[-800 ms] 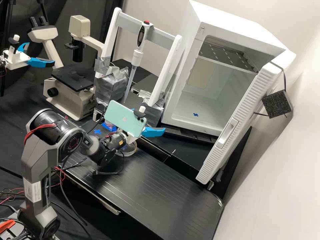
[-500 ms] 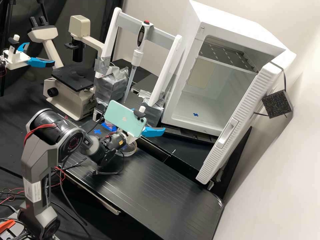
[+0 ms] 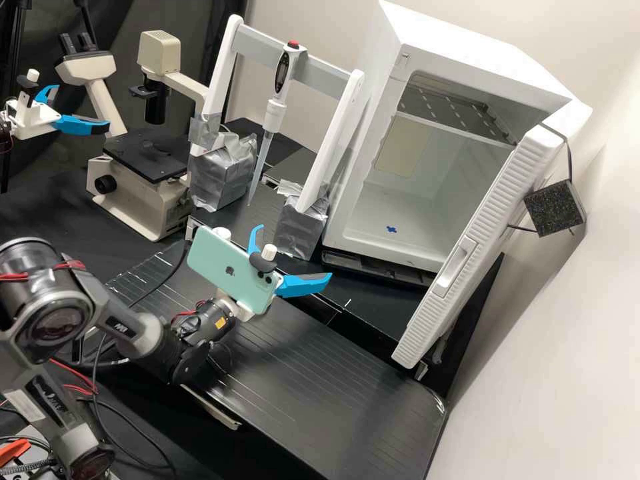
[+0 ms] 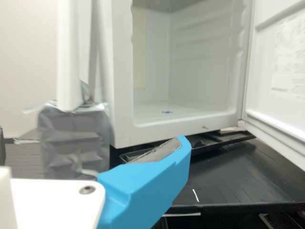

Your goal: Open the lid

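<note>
White lid [image 3: 221,233] apart from spread gripper [image 3: 295,251]

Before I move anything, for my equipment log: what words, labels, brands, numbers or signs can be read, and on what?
No word or number I can quote reliably.
Phone: dark emblem on its back.
Arm: light print and a yellow label, too small.
Open door, inner face: faint print, too blurred.
Cabinet floor: blue mark, no text.

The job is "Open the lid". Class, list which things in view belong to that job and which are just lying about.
Likely for the job:
arm
gripper, open

Probably just about:
microscope
pipette, upright
cabinet, door open
</note>
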Tool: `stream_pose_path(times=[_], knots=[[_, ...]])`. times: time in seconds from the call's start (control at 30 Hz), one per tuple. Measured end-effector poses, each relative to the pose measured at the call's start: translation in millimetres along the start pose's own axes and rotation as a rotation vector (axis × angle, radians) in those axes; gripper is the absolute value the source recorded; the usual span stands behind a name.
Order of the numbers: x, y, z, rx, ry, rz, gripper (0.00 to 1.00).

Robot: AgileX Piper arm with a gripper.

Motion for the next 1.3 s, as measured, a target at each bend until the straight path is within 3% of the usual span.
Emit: stream_pose_path(times=[0.47,0.57,0.9,1.3], knots=[[-48,-7.8,5,0.003,-0.012,-0.077,1.00],[-50,-11.9,4,0.006,-0.006,-0.098,1.00],[-48,-21.4,-4,-0.035,0.050,-0.153,1.00],[-46,-27.8,7,-0.049,0.009,-0.206,1.00]])
